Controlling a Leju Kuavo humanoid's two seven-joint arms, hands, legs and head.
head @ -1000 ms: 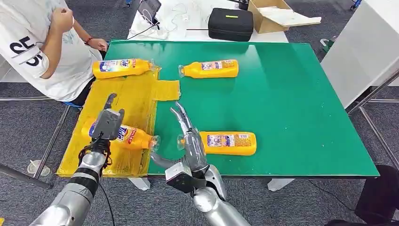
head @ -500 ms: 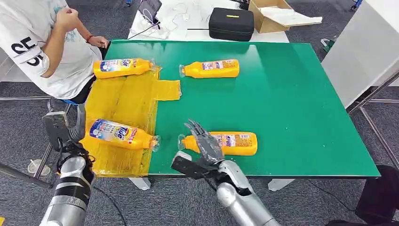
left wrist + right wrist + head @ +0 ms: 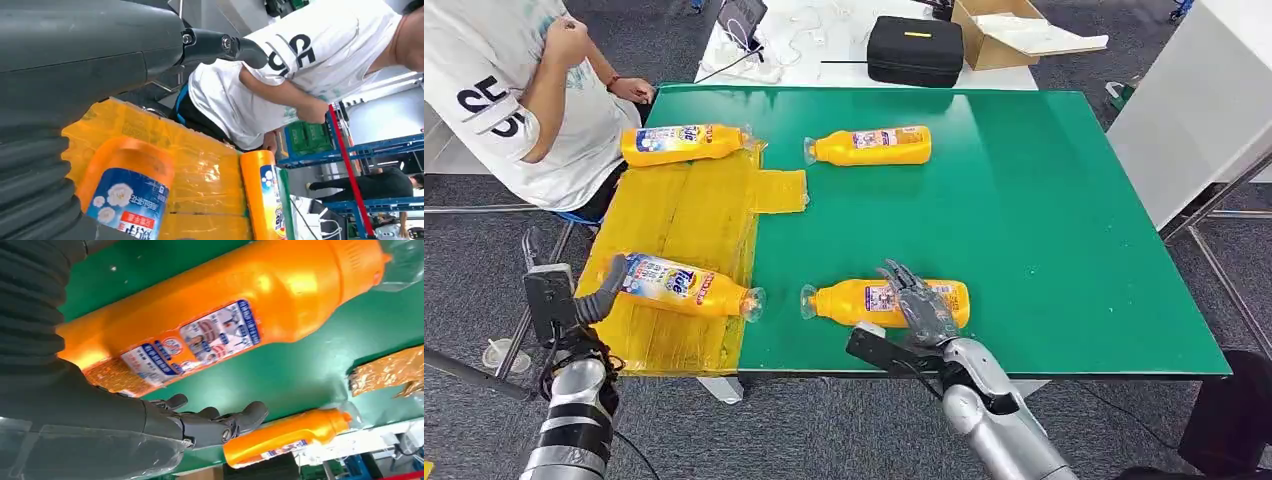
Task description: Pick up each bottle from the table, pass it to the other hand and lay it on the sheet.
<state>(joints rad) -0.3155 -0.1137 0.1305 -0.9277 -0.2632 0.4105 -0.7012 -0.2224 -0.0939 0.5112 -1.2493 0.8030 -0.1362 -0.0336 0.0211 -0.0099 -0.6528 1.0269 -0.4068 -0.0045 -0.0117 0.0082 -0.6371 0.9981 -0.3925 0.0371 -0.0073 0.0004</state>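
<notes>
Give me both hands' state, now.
Left hand: open, holding nothing, beside the sheet.
Right hand: open, over the near bottle, not gripping.

The right hand (image 3: 921,304) stretches forward, fingers spread and empty; the left hand (image 3: 574,296) is raised higher, holding nothing.

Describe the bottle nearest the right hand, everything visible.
The near bottle is orange-yellow glossy plastic with a blue, white and red printed label, its cap end under a clear wrap. It lies on its side on the green table, not on the yellow sheet, close to the near edge, cap end pointing toward the sheet. The right hand is over its base half, fingers spread; whether they touch it cannot be told. In the right wrist view it runs diagonally, label up.
</notes>
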